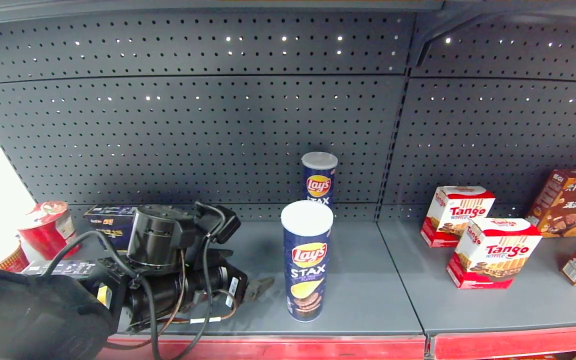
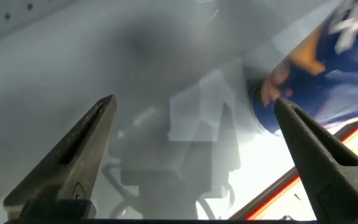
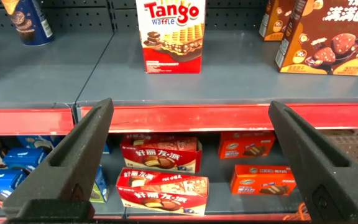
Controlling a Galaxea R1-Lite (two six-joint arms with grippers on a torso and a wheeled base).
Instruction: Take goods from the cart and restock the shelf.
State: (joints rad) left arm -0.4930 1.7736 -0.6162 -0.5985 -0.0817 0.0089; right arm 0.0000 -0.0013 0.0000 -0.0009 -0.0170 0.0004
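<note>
Grey shelf [image 1: 358, 295], pegboard back.

- Near chip can [image 1: 307, 260]: upright toward the front edge, label outward, lined up ahead of the far chip can [image 1: 319, 180] at the back, seemingly to form a facing row. Judged placed, not held.
- Left end effector [image 2: 196, 102]: low over the shelf, just left of the near chip can, jaws spread, empty.
- Right end effector [image 3: 191, 106]: spread wide, empty, out before the shelf front.
- Wafer boxes [image 1: 493, 252]: right bay.
- Red cup [image 1: 48, 227]: far left.
</note>
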